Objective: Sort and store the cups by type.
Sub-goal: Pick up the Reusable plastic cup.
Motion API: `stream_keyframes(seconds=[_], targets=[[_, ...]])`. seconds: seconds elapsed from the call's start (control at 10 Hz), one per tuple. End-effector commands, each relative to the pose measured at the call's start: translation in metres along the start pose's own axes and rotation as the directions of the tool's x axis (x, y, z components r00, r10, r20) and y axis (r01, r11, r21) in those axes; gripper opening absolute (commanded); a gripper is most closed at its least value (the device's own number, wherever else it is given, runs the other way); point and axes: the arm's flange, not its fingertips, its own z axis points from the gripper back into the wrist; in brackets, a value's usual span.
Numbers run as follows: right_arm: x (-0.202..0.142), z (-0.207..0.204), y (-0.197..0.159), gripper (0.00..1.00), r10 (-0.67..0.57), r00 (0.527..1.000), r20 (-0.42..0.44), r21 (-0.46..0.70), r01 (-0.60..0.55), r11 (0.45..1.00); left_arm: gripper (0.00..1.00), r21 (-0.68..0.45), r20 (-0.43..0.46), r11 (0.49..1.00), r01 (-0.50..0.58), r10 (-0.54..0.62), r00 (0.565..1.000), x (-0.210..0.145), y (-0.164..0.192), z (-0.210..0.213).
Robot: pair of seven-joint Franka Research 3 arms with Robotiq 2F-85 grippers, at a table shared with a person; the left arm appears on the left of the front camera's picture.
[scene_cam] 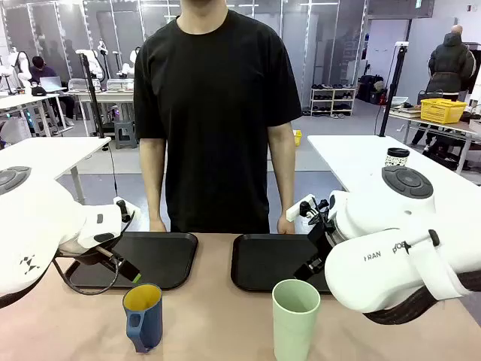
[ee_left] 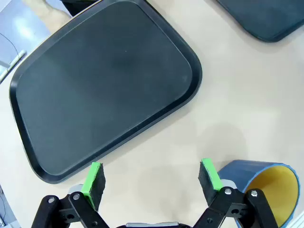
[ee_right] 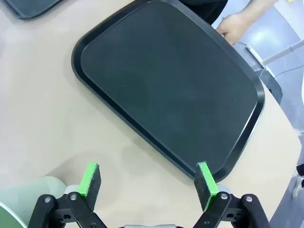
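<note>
I'm hovering my left gripper [ee_left: 151, 176] spread wide, gripping nothing, over the table [scene_cam: 218, 323] by the left tray [ee_left: 104, 85]. The blue mug [scene_cam: 143, 316] is standing upright just beside it. I'm hovering my right gripper [ee_right: 147, 178] equally spread and empty, by the right tray [ee_right: 171, 85]. The mint tumbler [scene_cam: 296, 320] is standing upright nearby, in front of that tray.

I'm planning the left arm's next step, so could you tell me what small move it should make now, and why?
Probably shift the left gripper sideways toward the blue mug until its open jaws straddle it. The mug stands just outside one finger, ungrasped, and the black tray lies close by.
</note>
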Motion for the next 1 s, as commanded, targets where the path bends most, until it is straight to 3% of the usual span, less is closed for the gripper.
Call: stream_keyframes(seconds=[0.0, 0.9], targets=[[0.0000, 0.0000, 0.0000, 1.00, 0.000, 1.000, 0.000, 0.000, 0.000, 1.000, 1.00, 0.000, 0.000, 1.000, 0.000, 0.000, 1.000, 0.0001, -0.0003, 0.0000], [0.0000, 0.0000, 0.0000, 1.00, 0.000, 1.000, 0.000, 0.000, 0.000, 1.000, 1.00, 0.000, 0.000, 1.000, 0.000, 0.000, 1.000, 0.0001, -0.0003, 0.0000]])
